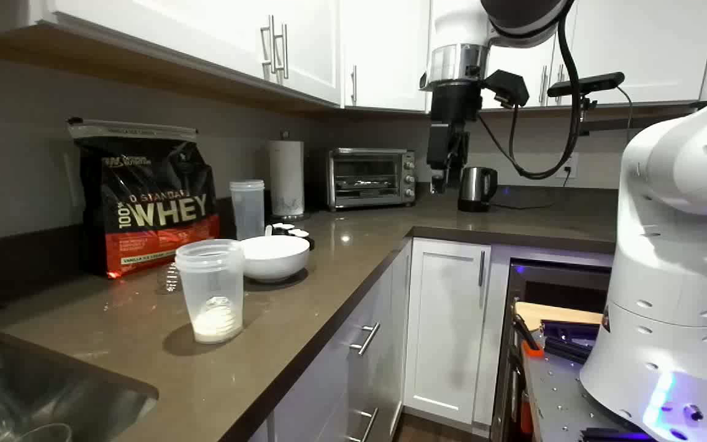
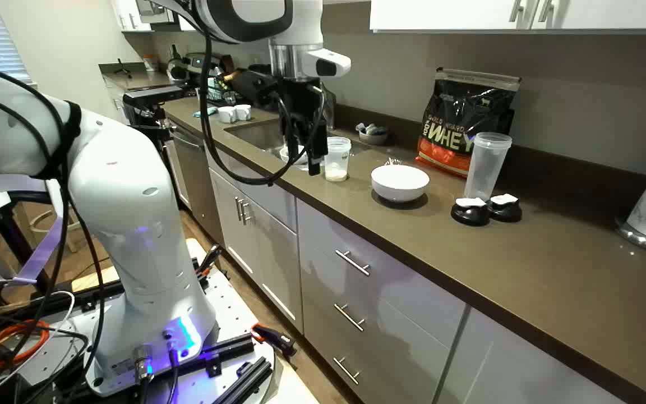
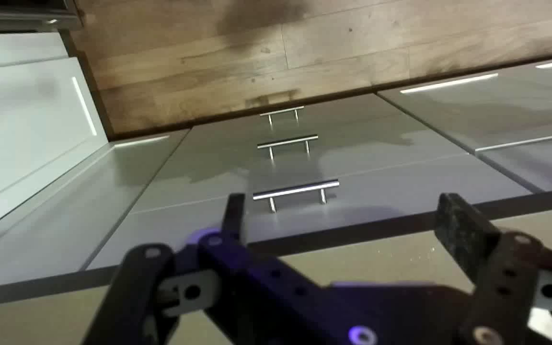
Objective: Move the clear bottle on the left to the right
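Note:
The clear bottle [image 1: 209, 288] is a translucent wide-mouthed cup with white powder at its bottom. It stands upright on the counter near the sink. In an exterior view, it shows at the left of the counter things [image 2: 336, 160]. A similar, taller-looking translucent cup [image 1: 248, 209] stands farther along by the bag; it also shows in an exterior view [image 2: 487, 168]. My gripper [image 1: 444, 181] is in the air, apart from both cups. In an exterior view, the gripper [image 2: 316, 163] overlaps the clear bottle's left side. The wrist view shows the gripper [image 3: 343, 206] open and empty; no bottle is there.
A white bowl [image 1: 274, 258] stands beside the clear bottle. Two black lids [image 2: 470, 211] with white tops lie by the taller cup. A black whey bag [image 1: 151, 202] leans at the wall. The sink [image 1: 59, 393], paper towel roll [image 1: 287, 175], toaster oven [image 1: 369, 178] and kettle [image 1: 475, 189] border the counter.

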